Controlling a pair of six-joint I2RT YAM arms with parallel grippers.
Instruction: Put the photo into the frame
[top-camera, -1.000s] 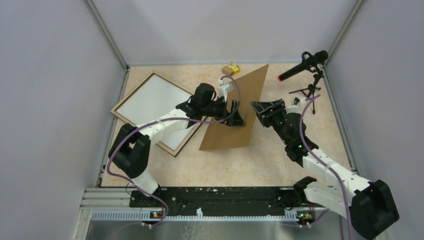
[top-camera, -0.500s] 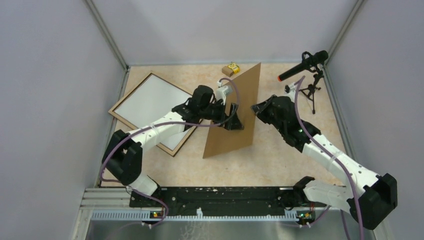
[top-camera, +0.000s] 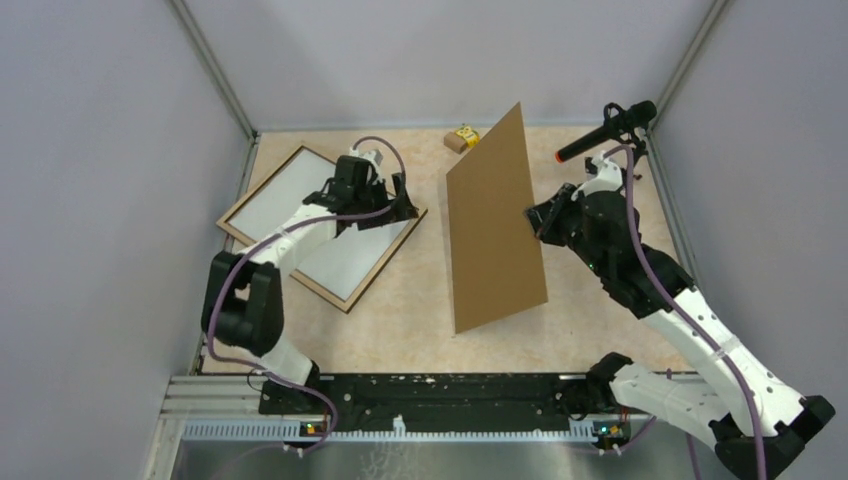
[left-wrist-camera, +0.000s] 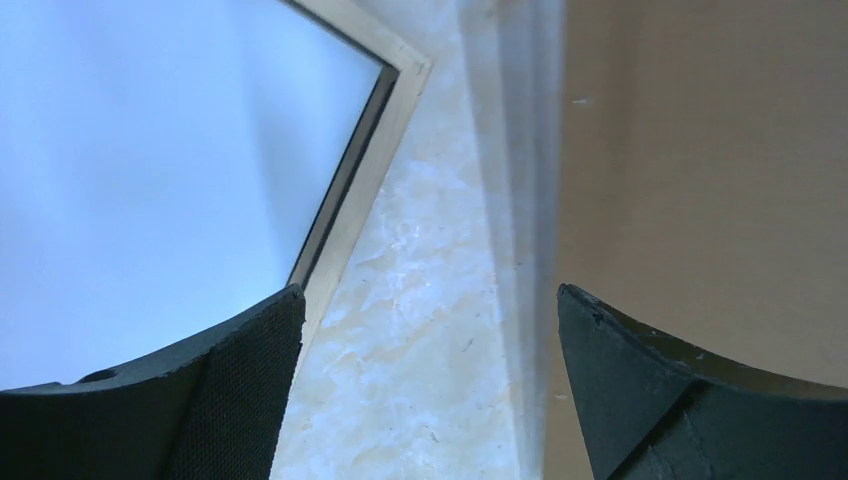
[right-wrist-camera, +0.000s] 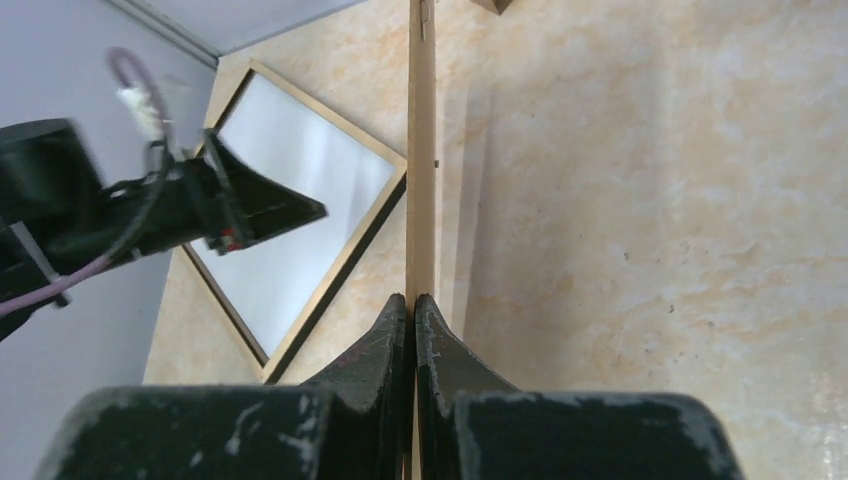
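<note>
The frame (top-camera: 262, 188) lies flat at the left of the table, light-wood rim up, its corner in the left wrist view (left-wrist-camera: 395, 90) and its edge in the right wrist view (right-wrist-camera: 340, 262). A pale white surface (top-camera: 300, 225) fills it; I cannot tell whether this is the photo, whose printed side is out of view. My left gripper (top-camera: 405, 203) hangs open over the frame's right corner, nothing between its fingers (left-wrist-camera: 428, 290). My right gripper (top-camera: 535, 215) is shut (right-wrist-camera: 413, 298) on the right edge of the brown backing board (top-camera: 495, 230), held up on edge (right-wrist-camera: 421, 150).
A microphone on a small tripod (top-camera: 605, 135) stands at the back right, close to my right arm. A small brown and yellow box (top-camera: 460, 137) sits by the back wall behind the board. The board's face fills the right of the left wrist view (left-wrist-camera: 700, 150).
My right gripper closed on the board's edge and carried the board to the right. My left gripper drew back from the board to the left, over the frame's corner.
</note>
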